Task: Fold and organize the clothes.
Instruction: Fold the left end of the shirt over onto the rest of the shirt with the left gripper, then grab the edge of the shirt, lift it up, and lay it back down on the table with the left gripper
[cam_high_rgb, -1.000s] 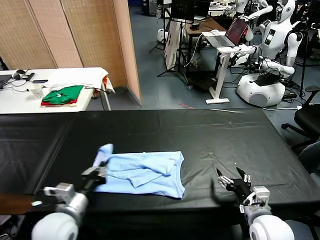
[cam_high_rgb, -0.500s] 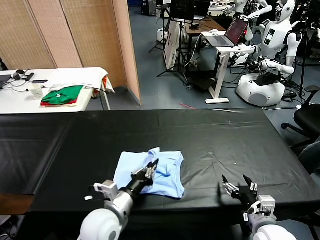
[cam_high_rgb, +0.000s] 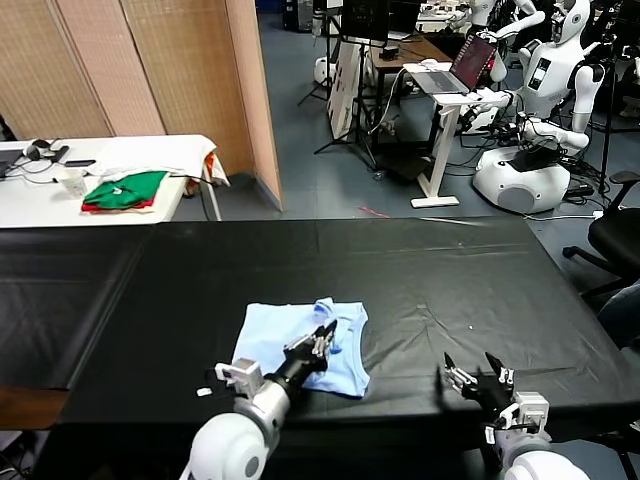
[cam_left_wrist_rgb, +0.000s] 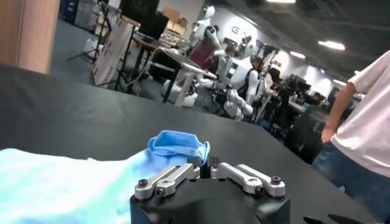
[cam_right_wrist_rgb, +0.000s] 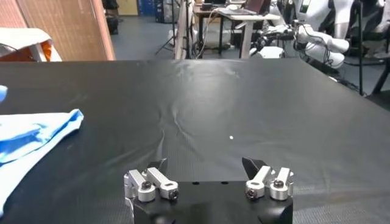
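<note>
The pale light-blue shirt (cam_high_rgb: 300, 345) lies partly folded on the black table (cam_high_rgb: 430, 270), near its front edge and a little left of centre. My left gripper (cam_high_rgb: 325, 335) is over the shirt's right half, shut on a pinched fold of the blue fabric (cam_left_wrist_rgb: 177, 146), which rises in a small hump just ahead of the fingers. Over the table's front right edge, well clear of the shirt, my right gripper (cam_high_rgb: 478, 377) hovers open with nothing between its fingers (cam_right_wrist_rgb: 157, 167). From the right wrist view the shirt's edge (cam_right_wrist_rgb: 36, 134) shows far off to one side.
A white side table (cam_high_rgb: 100, 170) at the back left holds green-and-red folded garments (cam_high_rgb: 125, 190) and a white cloth. Wooden screens, a laptop stand and other robots stand behind the black table. A person (cam_left_wrist_rgb: 365, 134) stands at the edge of the left wrist view.
My left gripper has carried the shirt's left side from its left edge over to the right, folding it onto the rest. The right gripper has stayed almost still.
</note>
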